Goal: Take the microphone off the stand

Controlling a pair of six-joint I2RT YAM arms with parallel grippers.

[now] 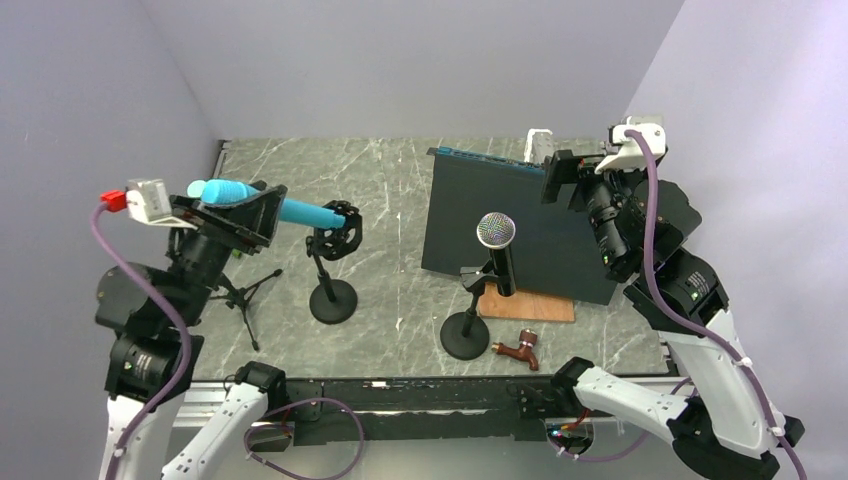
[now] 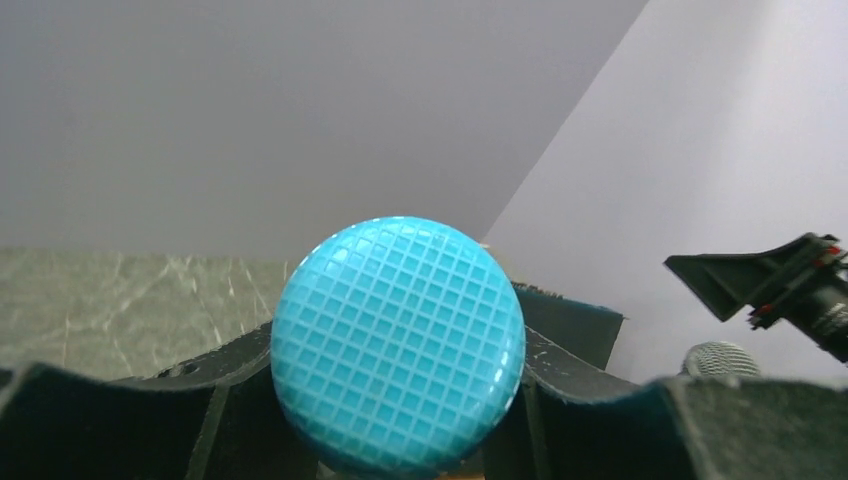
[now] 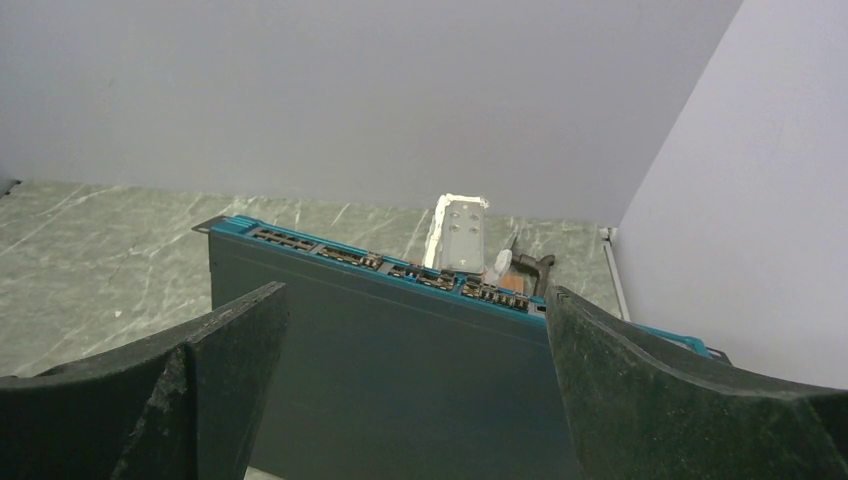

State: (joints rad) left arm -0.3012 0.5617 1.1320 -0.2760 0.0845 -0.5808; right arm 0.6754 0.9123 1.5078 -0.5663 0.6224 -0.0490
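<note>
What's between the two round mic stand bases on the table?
Nothing. In the top view, the stretch of marble table between the left stand base and the right stand base is bare.

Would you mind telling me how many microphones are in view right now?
2. The blue microphone lies level in the left end effector, its tail at the left stand's clip; the silver-headed microphone stands upright in the centre stand. None appears hidden.
</note>
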